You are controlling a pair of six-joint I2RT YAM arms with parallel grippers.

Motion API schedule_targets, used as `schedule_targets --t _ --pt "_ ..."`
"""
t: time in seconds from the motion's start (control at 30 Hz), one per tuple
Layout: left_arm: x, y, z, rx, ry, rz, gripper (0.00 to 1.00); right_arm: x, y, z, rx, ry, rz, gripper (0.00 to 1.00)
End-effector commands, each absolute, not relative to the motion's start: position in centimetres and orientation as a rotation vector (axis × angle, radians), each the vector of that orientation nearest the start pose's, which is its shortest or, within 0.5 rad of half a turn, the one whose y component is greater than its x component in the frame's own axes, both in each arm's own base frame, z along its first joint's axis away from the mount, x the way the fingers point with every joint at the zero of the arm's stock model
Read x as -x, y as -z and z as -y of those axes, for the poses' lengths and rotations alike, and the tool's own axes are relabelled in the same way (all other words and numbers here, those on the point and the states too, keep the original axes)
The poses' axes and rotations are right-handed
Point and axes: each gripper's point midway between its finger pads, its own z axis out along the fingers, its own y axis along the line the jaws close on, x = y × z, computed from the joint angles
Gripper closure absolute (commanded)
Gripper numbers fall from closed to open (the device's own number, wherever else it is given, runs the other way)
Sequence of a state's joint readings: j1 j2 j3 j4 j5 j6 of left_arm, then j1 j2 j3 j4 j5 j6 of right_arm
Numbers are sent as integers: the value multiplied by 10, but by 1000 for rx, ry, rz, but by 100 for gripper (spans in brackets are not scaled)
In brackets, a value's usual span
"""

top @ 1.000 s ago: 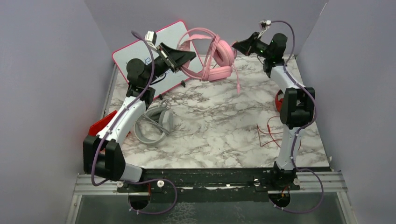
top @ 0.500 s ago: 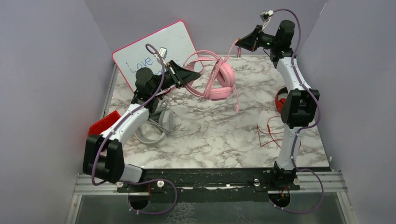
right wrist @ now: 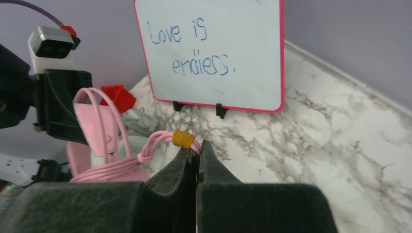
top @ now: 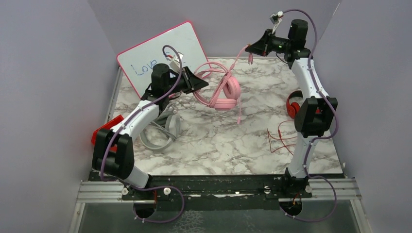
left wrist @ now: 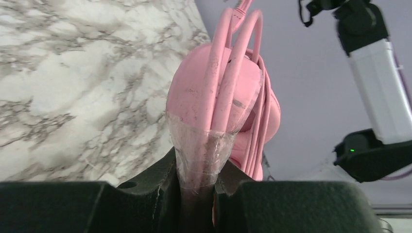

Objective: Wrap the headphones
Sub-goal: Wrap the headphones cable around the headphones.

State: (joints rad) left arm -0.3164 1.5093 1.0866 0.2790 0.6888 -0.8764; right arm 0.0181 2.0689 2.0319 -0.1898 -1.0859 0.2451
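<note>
The pink headphones (top: 224,90) are seen from above over the back of the bench (top: 218,141). The left wrist and top external views show the left jaws clamped on the headband. The right wrist and top external views show the pink cable (right wrist: 145,153) pinched tight in the right jaws, just by its yellow band (right wrist: 183,139).

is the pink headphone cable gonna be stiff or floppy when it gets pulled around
Probably floppy: the pink cable droops in loose curves and its end dangles below the pink headphones. Likely light, since the right gripper holds it by a thin pinch alone. It might slip, as only the loop near the yellow band sits between the jaws.
</note>
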Motion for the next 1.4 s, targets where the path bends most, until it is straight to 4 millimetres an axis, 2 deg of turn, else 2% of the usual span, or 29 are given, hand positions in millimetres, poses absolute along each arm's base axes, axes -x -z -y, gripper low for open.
schedule_targets --t 0.0,0.03,0.2,0.33,0.5,0.57,0.77,0.87,1.0,1.23,1.37 --pt "-389 -251 253 -44 1229 -1994 100 -509 -371 -159 486 -1153 -1727 100" --pt "-393 -248 252 -40 1214 -1999 100 -503 -371 -170 477 -1195 -1745 100" --pt "-409 -244 254 -2 1206 -1984 100 -480 -372 -196 400 -1361 -1836 100" --pt "-416 -252 258 29 1244 -1947 100 -456 -373 -217 327 -1537 -1860 100" --pt "-420 -265 260 62 1277 -1906 100 -434 -392 -228 175 -1643 -1798 100" --pt "-419 -271 262 70 1317 -1889 100 -428 -393 -237 146 -1652 -1779 100" --pt "-415 -291 268 93 1398 -1839 100 -425 -382 -260 34 -1575 -1723 100" --pt "-414 -300 270 95 1427 -1817 100 -425 -379 -279 55 -1457 -1702 100" --pt "-413 -309 274 88 1448 -1799 100 -430 -370 -290 48 -1319 -1695 100" --pt "-404 -331 276 86 1528 -1737 100 -428 -350 -305 160 -1026 -1658 100" --pt "-400 -347 275 88 1553 -1699 100 -422 -339 -313 237 -925 -1650 100"
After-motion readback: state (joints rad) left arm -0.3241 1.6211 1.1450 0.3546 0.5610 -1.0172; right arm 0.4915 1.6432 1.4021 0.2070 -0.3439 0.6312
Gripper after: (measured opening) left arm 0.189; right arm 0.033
